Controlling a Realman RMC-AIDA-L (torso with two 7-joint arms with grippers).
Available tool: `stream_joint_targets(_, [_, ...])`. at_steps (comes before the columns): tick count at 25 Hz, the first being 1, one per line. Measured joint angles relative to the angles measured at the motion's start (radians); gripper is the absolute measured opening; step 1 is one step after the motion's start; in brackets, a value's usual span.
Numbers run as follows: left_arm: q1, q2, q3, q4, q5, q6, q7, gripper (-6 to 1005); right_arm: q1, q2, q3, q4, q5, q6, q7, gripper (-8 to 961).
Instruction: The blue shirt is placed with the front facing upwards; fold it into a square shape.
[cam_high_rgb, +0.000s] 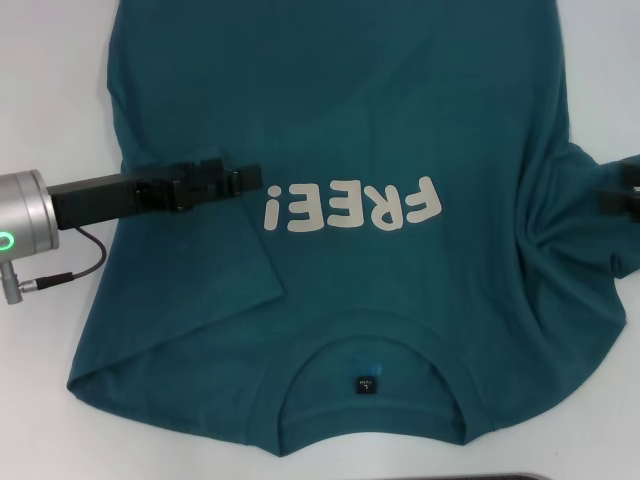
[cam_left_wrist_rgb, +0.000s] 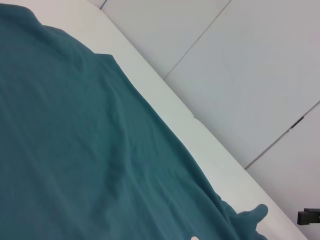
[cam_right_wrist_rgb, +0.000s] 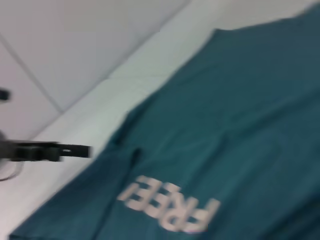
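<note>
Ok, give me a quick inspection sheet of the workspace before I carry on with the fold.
Surface: white table, bare around the shirt.
Job's things: blue shirt front up, collar toward the robot, FREE! lettering showing; left sleeve folded inward over the chest; right sleeve bunched.
Clutter: nothing seen.
Grippers: left gripper over the folded sleeve beside the lettering; right gripper at the bunched sleeve, mostly out of frame.
Cables: one black cable looping from the left wrist.
Surroundings: pale tiled floor beyond the table edge.

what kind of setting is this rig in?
Probably a lab or test bench, not a home: a plain white table, pale tiled floor beyond it, and only the blue shirt laid out under the left pincer.
</note>
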Motion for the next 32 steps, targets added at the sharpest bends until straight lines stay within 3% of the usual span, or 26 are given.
stream_joint_targets(8, [0.011,0.002,-0.002,0.000,0.008,-0.002,0.001,893,-0.008,0.004,0.182,-0.067,-0.154,0.024,0.085,915])
stream_joint_targets(18, [0.004,0.002,-0.001,0.003,0.012,0.005,0.002,893,0.017,0.023,0.191,-0.098,-0.227,0.185,0.185,915])
stream_joint_targets(32, [0.011,0.001,0.010,0.012,0.014,0.006,0.000,892,0.090,0.074,0.185,-0.087,-0.325,0.217,0.198,915])
